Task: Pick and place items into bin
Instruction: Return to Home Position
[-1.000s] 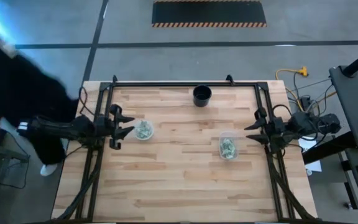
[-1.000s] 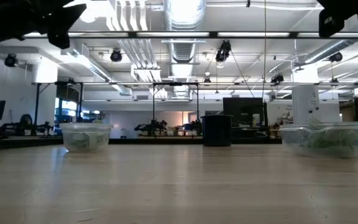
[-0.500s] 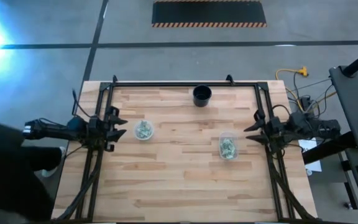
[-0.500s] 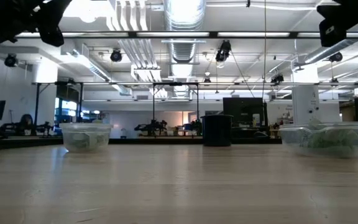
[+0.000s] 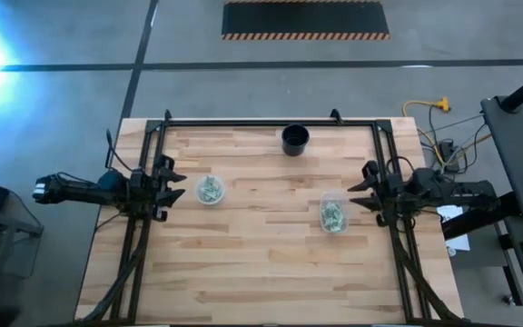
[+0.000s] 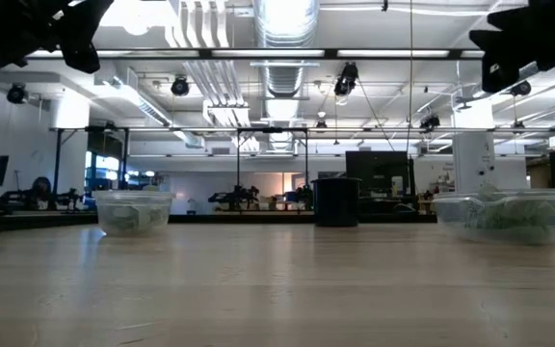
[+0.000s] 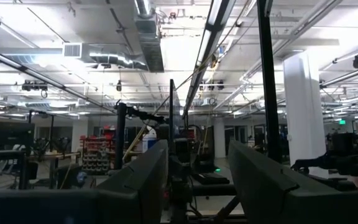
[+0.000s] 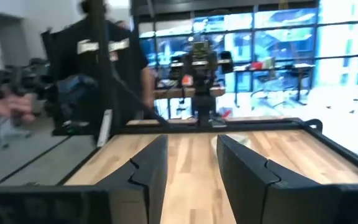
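Table (image 5: 261, 263) sides: left pincer (image 5: 176, 185), right pincer (image 5: 354, 193) gape, empty.

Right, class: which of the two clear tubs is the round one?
The left tub, near the left gripper: from above its rim is a circle, while the right tub, near the right gripper, has a squarish outline.
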You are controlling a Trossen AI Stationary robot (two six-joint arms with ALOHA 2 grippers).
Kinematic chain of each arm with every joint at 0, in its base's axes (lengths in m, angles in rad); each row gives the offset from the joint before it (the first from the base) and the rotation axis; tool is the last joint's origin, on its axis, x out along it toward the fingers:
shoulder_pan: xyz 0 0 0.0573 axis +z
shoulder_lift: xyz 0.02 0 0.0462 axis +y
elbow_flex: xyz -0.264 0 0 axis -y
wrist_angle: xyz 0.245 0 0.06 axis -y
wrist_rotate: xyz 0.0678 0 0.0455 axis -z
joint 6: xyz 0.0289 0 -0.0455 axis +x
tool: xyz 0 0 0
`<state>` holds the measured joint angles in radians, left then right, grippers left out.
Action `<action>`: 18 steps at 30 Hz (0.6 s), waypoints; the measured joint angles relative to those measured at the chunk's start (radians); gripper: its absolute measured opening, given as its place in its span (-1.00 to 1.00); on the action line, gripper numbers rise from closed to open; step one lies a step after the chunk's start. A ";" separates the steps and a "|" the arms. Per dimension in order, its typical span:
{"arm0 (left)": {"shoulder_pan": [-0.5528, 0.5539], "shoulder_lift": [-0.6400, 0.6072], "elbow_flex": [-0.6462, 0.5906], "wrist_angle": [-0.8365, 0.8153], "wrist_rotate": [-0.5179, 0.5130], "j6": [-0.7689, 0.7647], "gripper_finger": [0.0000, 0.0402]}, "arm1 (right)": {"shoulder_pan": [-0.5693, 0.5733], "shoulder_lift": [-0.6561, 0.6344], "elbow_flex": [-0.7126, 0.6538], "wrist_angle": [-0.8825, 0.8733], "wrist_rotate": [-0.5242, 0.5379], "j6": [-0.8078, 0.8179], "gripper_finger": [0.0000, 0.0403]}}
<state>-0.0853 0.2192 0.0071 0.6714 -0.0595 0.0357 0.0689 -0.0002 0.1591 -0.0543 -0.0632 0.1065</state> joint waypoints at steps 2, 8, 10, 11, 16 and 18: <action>0.000 -0.002 0.000 -0.001 0.000 0.002 -0.23 | -0.001 0.001 -0.041 0.067 0.020 0.002 -0.36; 0.000 -0.021 -0.001 0.001 0.010 0.056 -0.24 | -0.001 0.000 -0.137 0.262 0.025 0.003 -0.40; 0.000 -0.030 -0.001 0.001 0.010 0.074 -0.24 | -0.001 0.000 -0.151 0.293 0.050 -0.002 -0.40; 0.000 -0.034 -0.001 0.000 0.012 0.081 -0.24 | -0.003 0.001 -0.150 0.298 0.067 -0.002 -0.40; 0.000 -0.055 -0.001 0.000 0.023 0.134 -0.24 | -0.034 0.001 -0.150 0.330 0.092 -0.009 -0.37; 0.000 -0.070 -0.002 0.001 0.044 0.154 -0.23 | -0.062 0.000 -0.150 0.338 0.061 0.000 -0.36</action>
<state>-0.0853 0.1491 0.0053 0.6727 -0.0159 0.1901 0.0064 -0.0002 0.0093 0.2836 -0.0022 0.1062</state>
